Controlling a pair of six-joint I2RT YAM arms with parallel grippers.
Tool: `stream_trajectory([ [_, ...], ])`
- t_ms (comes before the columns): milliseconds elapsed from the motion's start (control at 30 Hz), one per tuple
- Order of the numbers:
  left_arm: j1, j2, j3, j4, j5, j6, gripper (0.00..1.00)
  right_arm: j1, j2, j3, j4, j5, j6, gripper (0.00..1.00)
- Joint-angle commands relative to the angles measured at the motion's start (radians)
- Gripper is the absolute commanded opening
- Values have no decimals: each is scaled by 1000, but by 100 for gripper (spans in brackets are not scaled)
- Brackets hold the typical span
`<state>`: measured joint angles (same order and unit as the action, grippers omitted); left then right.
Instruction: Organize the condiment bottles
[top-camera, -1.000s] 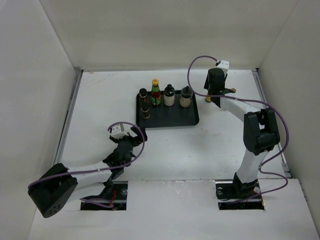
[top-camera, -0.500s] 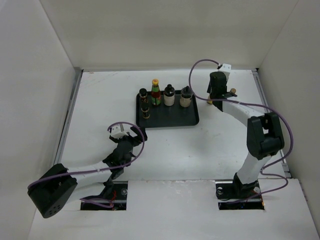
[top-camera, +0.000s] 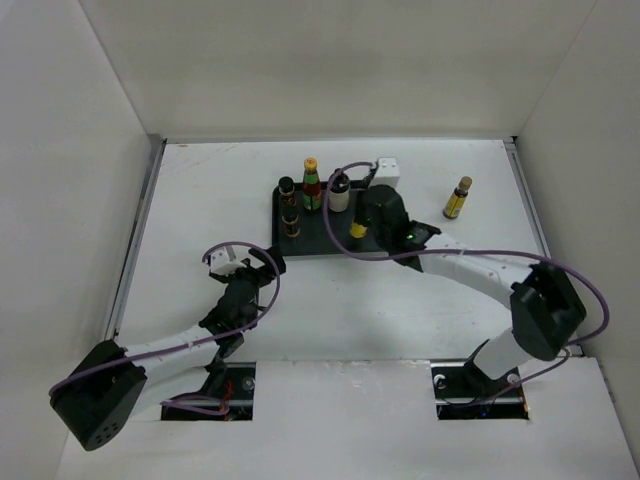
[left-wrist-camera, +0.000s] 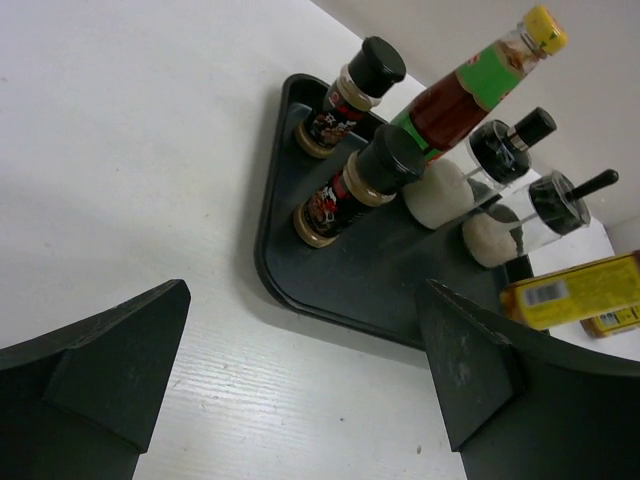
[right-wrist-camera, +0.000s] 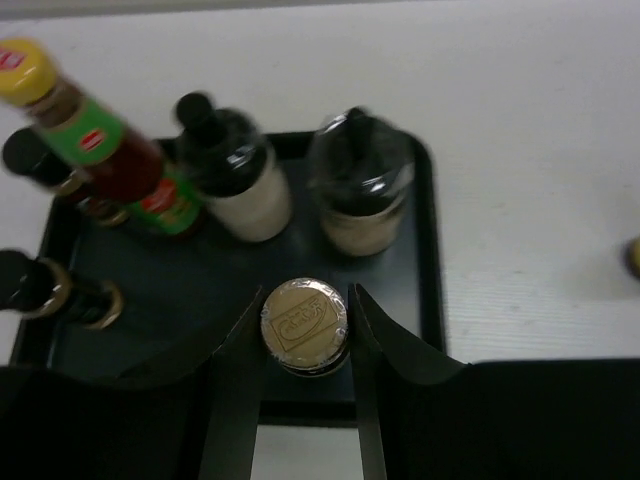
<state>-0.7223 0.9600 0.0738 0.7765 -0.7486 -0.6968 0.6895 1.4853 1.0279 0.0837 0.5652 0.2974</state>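
Left claw (top-camera: 252, 266) is spread wide and holds nothing, low over the table (top-camera: 200, 200) just short of the tray's (top-camera: 322, 241) front left corner.

On the tray's left side stand the back jar (top-camera: 287, 187) and the front jar (top-camera: 291, 222). Both are dark and black-capped, with red-and-white labels I can't read. Next along the back is the red bottle (top-camera: 312, 186), with a yellow cap and a green label carrying a red logo. The logo is too blurred to make out. Beside it stands the left white bottle (top-camera: 339, 192).

Right claw (right-wrist-camera: 305, 300) pinches the brown bottle (right-wrist-camera: 304, 325) by its neck over the tray's front right part. I can't tell whether its base touches the tray. Its gold cap has embossed lettering, which is illegible.

Well right of the tray, the loose bottle (top-camera: 458, 197) stands on the table, brown with a gold-brown cap.

From above, the right arm hides the right white bottle (right-wrist-camera: 360, 190). The right wrist camera shows it upright at the tray's back right, just behind the pinched bottle. That camera catches only a sliver of the loose bottle at its right edge. Only the left wrist camera shows the pinched bottle's yellow label with a barcode.
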Motion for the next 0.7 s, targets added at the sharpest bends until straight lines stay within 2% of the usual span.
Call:
stream_trajectory([
  [0,14,-17,-8,37,-34,-15,100,78,85,118,119,-2,26,31],
  [167,24,-40,-20,18,-38,-23,100,175,255,277,145,-11,-9,32],
  [300,25,-37,-20,15,-32,-27,100,207,361,369,137,-2,-46,32],
  [533,19,-29,-19,17,-26,-27,100,210,409,385,146,12,-64,34],
  [667,21,-23,-17,20,-24,-27,100,210,412,353,149,2,-46,44],
])
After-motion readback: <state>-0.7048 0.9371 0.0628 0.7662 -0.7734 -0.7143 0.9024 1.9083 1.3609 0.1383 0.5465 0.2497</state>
